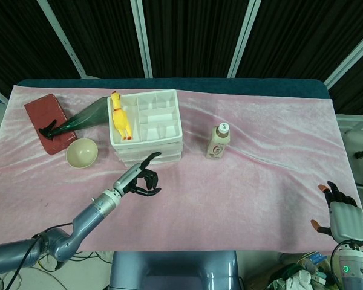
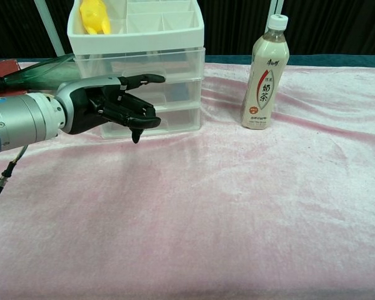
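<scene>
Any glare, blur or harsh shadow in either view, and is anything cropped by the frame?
Head view: even overhead light, sharp, soft sheen on the pink cloth, right hand near the lower right corner. Chest view: left hand crisp with a faint shadow below, mild reflections on the clear drawer unit, whose top and the yellow toy are cropped.

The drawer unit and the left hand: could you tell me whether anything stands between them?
Nothing visible does. The left hand hovers just in front of the drawer unit, fingers pointing at its clear drawer fronts. The bowl sits off to the side and the bottle stands well clear.
</scene>
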Motion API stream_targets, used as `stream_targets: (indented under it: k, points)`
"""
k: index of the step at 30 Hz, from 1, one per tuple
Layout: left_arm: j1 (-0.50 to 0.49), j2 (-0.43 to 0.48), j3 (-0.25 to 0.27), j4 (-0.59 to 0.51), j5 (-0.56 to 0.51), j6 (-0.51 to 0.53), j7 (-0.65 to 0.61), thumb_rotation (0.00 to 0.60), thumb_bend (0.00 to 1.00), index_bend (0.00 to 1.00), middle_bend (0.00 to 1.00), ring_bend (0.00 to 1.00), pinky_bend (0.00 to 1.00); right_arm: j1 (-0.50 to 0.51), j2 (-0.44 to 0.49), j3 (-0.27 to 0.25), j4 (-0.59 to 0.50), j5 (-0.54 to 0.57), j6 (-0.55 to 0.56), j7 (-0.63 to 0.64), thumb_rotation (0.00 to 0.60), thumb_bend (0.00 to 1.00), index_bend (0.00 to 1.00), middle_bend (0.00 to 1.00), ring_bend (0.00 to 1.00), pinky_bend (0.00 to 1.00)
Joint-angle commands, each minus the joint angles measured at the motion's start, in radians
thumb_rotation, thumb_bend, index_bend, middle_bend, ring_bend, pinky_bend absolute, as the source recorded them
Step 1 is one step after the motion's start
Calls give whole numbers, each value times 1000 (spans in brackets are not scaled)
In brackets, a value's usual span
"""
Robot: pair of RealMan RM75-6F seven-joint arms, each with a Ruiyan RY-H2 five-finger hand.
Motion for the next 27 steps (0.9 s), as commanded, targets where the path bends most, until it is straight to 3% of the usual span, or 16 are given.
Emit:
stream_targets:
  k: [1, 27]
  points:
    - [1, 2, 4, -6, 3, 2, 3, 600, 299, 0, 651, 600, 579, 0, 0, 0, 0, 1, 0, 0, 600, 103, 181, 80, 188, 206]
    - [12, 10, 40, -46, 36, 18, 17, 600, 299, 0, 652, 600, 579, 0, -2, 0, 2, 2, 2, -4, 600, 106, 182, 80, 188, 206]
